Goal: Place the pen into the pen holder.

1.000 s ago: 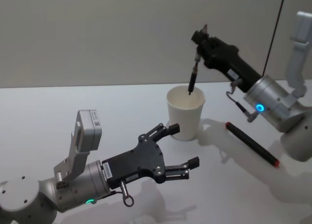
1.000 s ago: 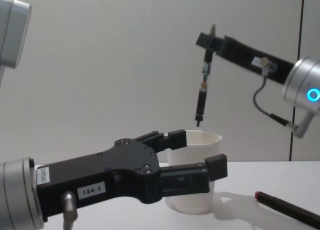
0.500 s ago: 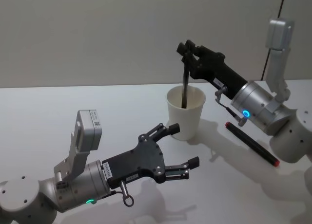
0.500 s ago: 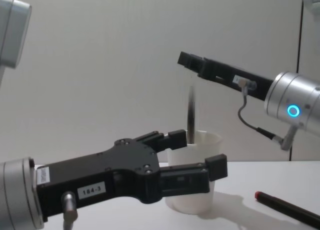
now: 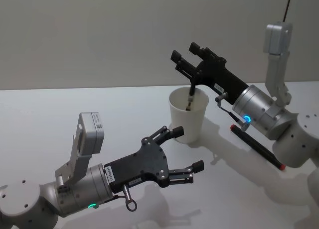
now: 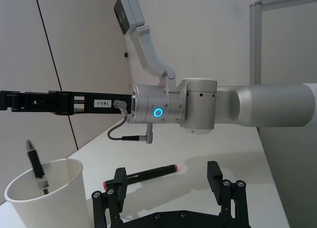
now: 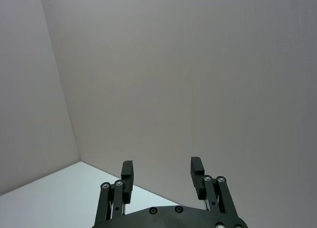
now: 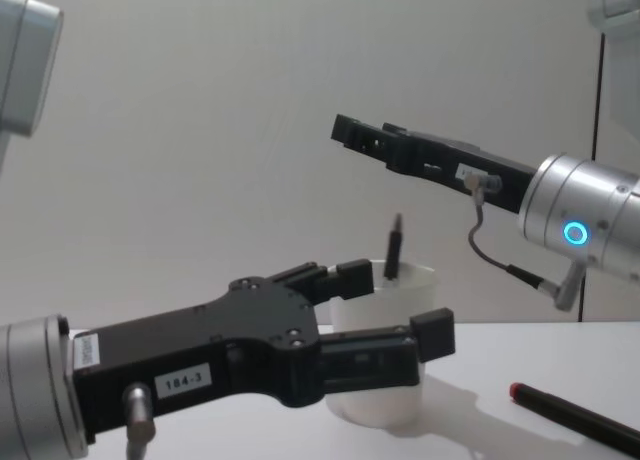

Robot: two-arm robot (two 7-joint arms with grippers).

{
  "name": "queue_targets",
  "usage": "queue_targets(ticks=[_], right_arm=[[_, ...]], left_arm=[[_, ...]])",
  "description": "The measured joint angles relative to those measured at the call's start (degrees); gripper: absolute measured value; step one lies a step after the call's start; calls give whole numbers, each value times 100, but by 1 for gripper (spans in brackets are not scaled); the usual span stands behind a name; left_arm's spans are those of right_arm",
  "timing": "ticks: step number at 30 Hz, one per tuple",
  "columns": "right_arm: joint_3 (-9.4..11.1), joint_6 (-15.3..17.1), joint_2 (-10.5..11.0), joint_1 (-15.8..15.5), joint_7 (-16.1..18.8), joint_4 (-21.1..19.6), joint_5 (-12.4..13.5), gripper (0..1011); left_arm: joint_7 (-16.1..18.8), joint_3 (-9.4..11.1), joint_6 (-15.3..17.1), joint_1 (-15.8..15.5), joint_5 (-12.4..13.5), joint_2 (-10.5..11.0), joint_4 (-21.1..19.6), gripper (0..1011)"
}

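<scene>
Currently, R gripper (image 5: 183, 54) hangs above and just behind the pen holder (image 5: 188, 124), jaws spread, nothing between them. The R wrist view confirms this: gripper (image 7: 162, 171) is empty, w/ bare wall beyond. It stands clear of the pen (image 5: 190, 98); no contact.

L gripper (image 5: 187, 148) sits low over the counter (image 5: 75, 104), just in front of the holder, jaws also spread and empty. It looks idle.

Pen location: inside the holder, tilted, upper end leaning on the rim side nearest the R arm. The chest view shows the pen (image 8: 394, 248) poking above the holder's rim (image 8: 412, 285). The L wrist view shows the pen (image 6: 37, 171) inside the white cup (image 6: 49, 208).

Status, as judged: the placing step appears done, w/ pen in and gripper off. What's left is prob. only pulling the R arm away w/o clipping the pen top or the rim.

Item noted: a red-tipped marker (image 5: 256, 147) lies flat on the counter beside the R arm, well apart from the holder. Whether it belongs to the task can't be told.

Not verifiable:
- The pen's lower end is hidden in the cup, so its seating on the bottom is unknown.
- In the chest view the L gripper (image 8: 395, 305) covers the cup's mid-wall.
- Whether the L gripper's upper finger touches the cup can't be told.
- The marker (image 8: 575, 415) is cut off at the chest view's edge.
</scene>
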Motion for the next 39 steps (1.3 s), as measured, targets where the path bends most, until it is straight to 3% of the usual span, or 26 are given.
queue_targets(ticks=[12,33,39], right_arm=[[-17,-16,-12,7,-16,26,-69,1002],[90,29,173,-195,-257,-372,98,1001],[118,49,197,-279,-323,-450,52,1002]], left_arm=[[0,0,0,0,0,0,0,1001],[6,0,0,0,3,0,0,1001],[198,35,16,-28,52,-1,0,1001]])
